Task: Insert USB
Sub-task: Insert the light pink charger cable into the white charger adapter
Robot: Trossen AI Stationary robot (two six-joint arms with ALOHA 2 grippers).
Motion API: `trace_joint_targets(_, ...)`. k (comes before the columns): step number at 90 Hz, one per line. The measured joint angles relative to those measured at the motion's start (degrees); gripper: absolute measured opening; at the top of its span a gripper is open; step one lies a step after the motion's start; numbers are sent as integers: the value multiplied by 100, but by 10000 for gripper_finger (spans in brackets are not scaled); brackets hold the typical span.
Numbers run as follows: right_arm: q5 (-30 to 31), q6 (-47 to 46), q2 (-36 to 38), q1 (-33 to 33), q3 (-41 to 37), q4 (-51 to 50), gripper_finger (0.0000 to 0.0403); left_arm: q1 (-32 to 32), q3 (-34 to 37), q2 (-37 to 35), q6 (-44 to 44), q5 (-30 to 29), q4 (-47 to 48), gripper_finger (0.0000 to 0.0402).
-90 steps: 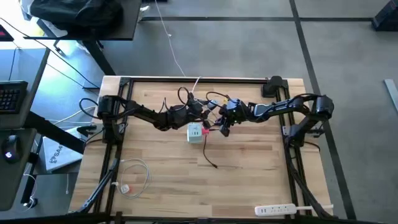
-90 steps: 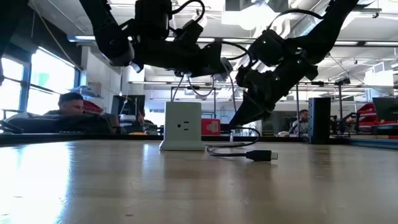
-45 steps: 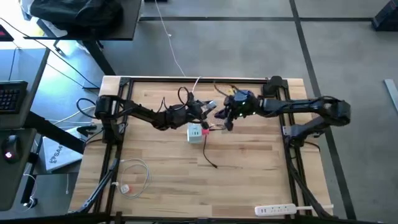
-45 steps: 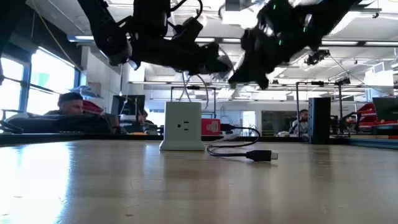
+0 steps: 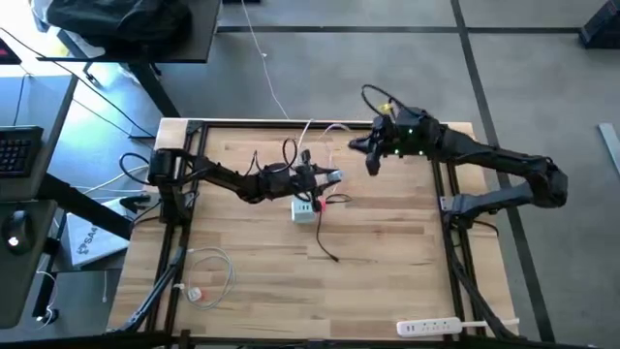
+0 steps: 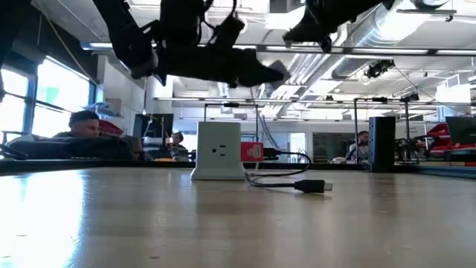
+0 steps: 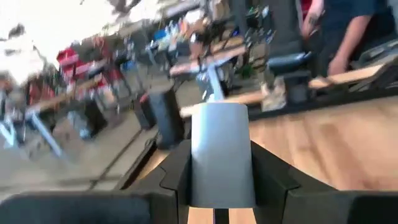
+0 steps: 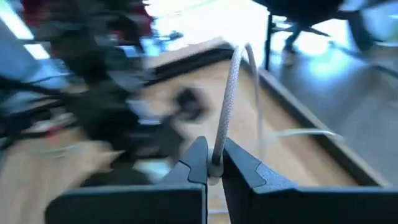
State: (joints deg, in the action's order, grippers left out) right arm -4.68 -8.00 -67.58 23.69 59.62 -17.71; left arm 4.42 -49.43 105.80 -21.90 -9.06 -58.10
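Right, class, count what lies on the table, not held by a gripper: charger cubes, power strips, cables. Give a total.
Charger cubes: 1 (white charger cube)
Power strips: 1 (white power strip)
Cables: 2 (black USB cable, coiled white cable)
Total: 4

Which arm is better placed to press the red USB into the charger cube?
Probably left: the left gripper is beside the USB and charger cube, though holding a silvery plug. The right gripper is near the far edge, gripping a white cable.
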Motion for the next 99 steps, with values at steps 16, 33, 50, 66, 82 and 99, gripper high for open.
trace_joint_targets(16, 108, -514, 21, 502, -643, -84, 0, -254, 43, -100, -371, -11, -187, 93)
trace_joint_targets(33, 58, -1132, 18, 597, -1959, 837, 0, -255, 659, -852, -381, 552, -853, 93)
trace_joint_targets(50, 64, -1393, 47, 597, -2836, 1883, 0, 81, 1369, -1877, -406, 2163, -858, 93)
trace_joint_targets(66, 411, -777, 267, 635, -2461, 2062, 0, 282, 1790, -2242, -819, 3102, -810, 93)
trace_joint_targets(82, -118, 348, 485, 519, -1702, 2302, 0, 282, 1935, -2247, -1593, 2997, -753, 93)
trace_joint_targets(99, -774, 379, 508, 357, -1057, 2229, 0, 270, 1950, -2247, -1606, 2643, -777, 99)
